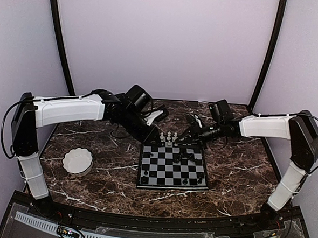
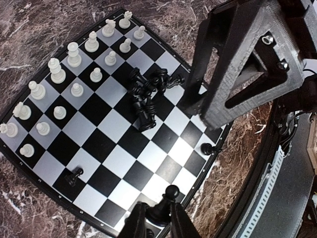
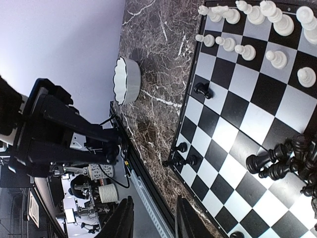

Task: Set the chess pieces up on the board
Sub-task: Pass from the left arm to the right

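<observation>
Grip: left pincer [image 2: 158, 217] clamped on a black pawn [image 2: 167, 199].
Right pincer [image 3: 153, 206]: spread wide, empty.
Advice: we'd lower it upright, centred on a board [image 2: 118, 161] square, clear of the black heap [image 2: 148, 94].

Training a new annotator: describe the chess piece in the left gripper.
Find the chessboard on the marble table. At its edge the left gripper pinches a round-headed black piece; all other black ones are loose, most heaped mid-board.
</observation>
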`<move>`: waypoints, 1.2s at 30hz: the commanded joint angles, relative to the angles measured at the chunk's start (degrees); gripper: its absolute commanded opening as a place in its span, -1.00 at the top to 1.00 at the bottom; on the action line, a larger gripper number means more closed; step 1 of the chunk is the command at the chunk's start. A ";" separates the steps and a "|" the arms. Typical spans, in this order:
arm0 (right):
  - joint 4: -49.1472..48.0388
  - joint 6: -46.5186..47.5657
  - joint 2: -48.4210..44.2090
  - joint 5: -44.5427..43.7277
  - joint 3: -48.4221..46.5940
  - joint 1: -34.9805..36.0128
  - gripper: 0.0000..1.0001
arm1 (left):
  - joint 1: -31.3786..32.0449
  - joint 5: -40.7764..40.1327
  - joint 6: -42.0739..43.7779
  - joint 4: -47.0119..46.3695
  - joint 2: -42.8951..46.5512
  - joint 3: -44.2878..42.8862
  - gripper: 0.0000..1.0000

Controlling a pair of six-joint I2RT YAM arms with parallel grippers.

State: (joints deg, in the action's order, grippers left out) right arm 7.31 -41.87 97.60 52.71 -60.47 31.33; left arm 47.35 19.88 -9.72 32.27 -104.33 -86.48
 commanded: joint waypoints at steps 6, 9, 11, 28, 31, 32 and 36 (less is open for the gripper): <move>-1.43 0.13 4.11 3.45 -6.19 1.15 0.36 | 0.01 5.79 -4.04 -5.23 0.57 0.50 0.61; -2.68 -0.83 4.77 4.21 -6.33 1.68 0.36 | 0.05 6.07 -4.15 -5.60 0.42 0.43 0.61; -4.07 -1.63 5.12 4.77 -6.10 1.88 0.37 | 0.08 6.22 -4.25 -5.73 0.26 0.31 0.61; -13.43 -6.72 5.23 9.18 -4.75 4.01 0.48 | 0.59 5.97 -3.71 -5.43 -0.56 -0.83 0.61; -11.02 -5.26 5.53 8.56 -5.09 4.01 0.49 | 0.63 5.64 -4.17 -5.98 0.01 -0.43 0.61; -10.74 -5.10 5.50 8.42 -5.02 4.00 0.50 | 0.63 5.49 -4.35 -6.30 0.14 -0.13 0.61; -6.33 -2.60 5.74 6.70 -5.83 4.02 0.47 | 0.59 4.98 -4.92 -7.30 0.88 0.74 0.61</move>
State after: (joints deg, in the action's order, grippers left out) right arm -2.70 -47.46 102.32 60.58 -65.23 34.89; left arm 47.79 25.12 -13.96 26.79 -105.32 -86.15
